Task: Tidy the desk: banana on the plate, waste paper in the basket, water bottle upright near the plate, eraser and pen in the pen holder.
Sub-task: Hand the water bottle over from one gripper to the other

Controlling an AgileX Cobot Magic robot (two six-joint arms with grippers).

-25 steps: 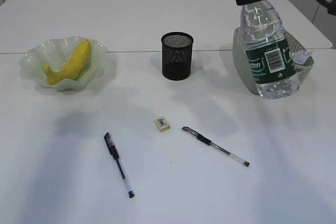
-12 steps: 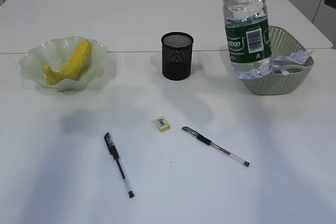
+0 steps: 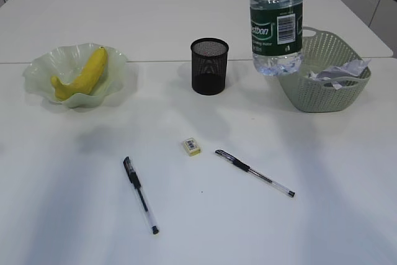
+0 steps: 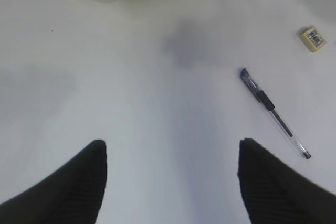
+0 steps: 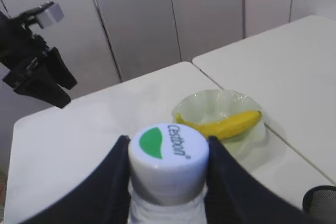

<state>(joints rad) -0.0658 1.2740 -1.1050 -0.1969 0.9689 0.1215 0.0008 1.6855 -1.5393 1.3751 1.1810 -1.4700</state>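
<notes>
Right hand grips the bottle at the cap, upright and clear of the table — ready to set down. Left hand open, empty, pen just ahead.

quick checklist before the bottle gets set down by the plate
1. Right gripper clamped on water bottle cap: ok
2. Bottle upright: ok
3. Bottle clear of basket and pen holder: ok
4. Banana on plate: ok
5. Bare table beside the plate for the bottle: ok
6. Left gripper open, holding nothing: ok
</notes>
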